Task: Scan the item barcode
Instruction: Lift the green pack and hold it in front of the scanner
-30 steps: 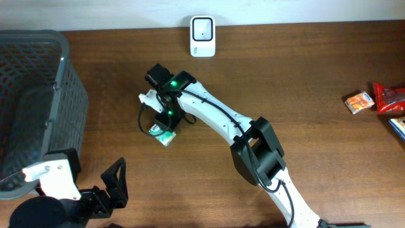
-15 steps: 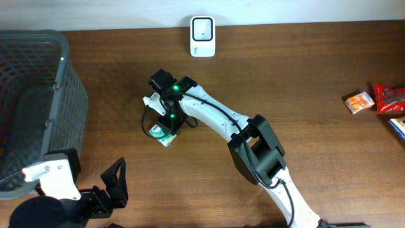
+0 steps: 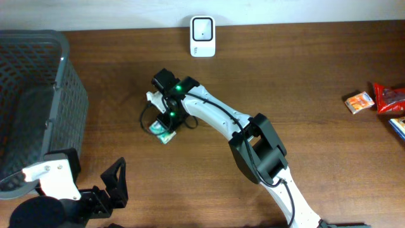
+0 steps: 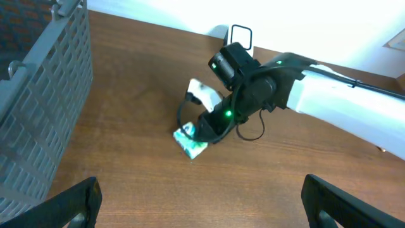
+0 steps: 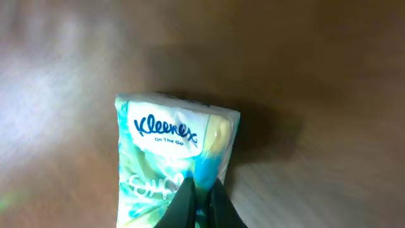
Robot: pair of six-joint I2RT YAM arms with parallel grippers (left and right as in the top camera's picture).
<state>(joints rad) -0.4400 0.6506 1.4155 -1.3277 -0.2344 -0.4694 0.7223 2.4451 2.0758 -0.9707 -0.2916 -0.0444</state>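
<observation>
The right gripper (image 3: 169, 123) stands over the tissue pack (image 3: 162, 132), left of the tabletop's centre, its jaws pinched together on the wrapper at one end of the pack (image 5: 171, 152). The scanner (image 3: 202, 28) sits at the far edge, well apart. The left gripper (image 3: 112, 185) hangs spread wide at the near edge, holding nothing, beside the basket (image 3: 63, 82).

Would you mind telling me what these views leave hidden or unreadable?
- Barcode: in no view; right wrist view shows only the branded face of the tissue pack, lower end cropped.
- Overhead: the right claw covers most of the pack.
- Snack packets: tiny, cropped at overhead's right edge.
</observation>
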